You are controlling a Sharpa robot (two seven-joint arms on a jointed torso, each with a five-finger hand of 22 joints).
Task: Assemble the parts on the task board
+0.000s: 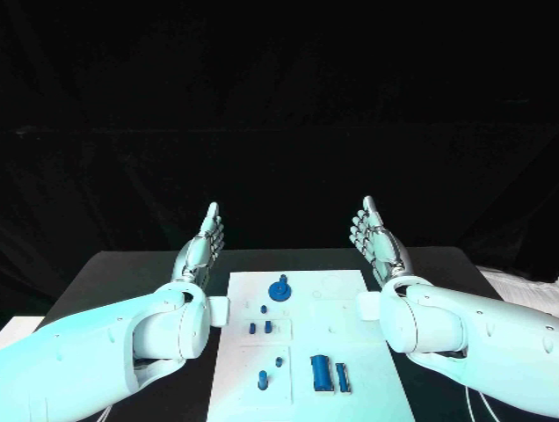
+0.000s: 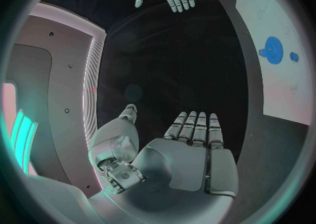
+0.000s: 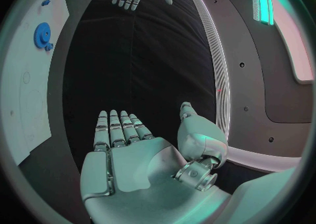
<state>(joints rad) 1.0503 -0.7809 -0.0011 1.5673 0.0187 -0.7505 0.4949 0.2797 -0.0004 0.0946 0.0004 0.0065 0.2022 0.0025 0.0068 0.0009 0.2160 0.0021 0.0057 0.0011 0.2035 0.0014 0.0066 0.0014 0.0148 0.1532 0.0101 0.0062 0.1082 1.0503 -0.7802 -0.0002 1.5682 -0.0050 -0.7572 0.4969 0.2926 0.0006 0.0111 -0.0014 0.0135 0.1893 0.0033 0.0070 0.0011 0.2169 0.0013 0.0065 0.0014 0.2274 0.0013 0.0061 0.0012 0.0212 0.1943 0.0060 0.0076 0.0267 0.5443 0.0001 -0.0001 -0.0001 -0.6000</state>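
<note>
The white task board (image 1: 343, 308) lies in the middle of the table between my arms. A round blue gear (image 1: 279, 289) stands near its far end, and the same gear (image 2: 273, 50) (image 3: 43, 35) appears in both wrist views. Small blue pegs (image 1: 261, 327) sit mid-board, and a larger blue block (image 1: 320, 371) with a slimmer piece (image 1: 343, 376) lies near the front. My left hand (image 1: 202, 246) (image 2: 191, 150) is raised left of the board, fingers straight, holding nothing. My right hand (image 1: 380, 239) (image 3: 125, 145) is raised right of the board, flat and empty.
A crumpled white bag (image 1: 533, 290) lies at the table's right edge. A pale surface (image 1: 7, 330) borders the table at the front left. Black tabletop (image 1: 115, 272) runs along both sides of the board.
</note>
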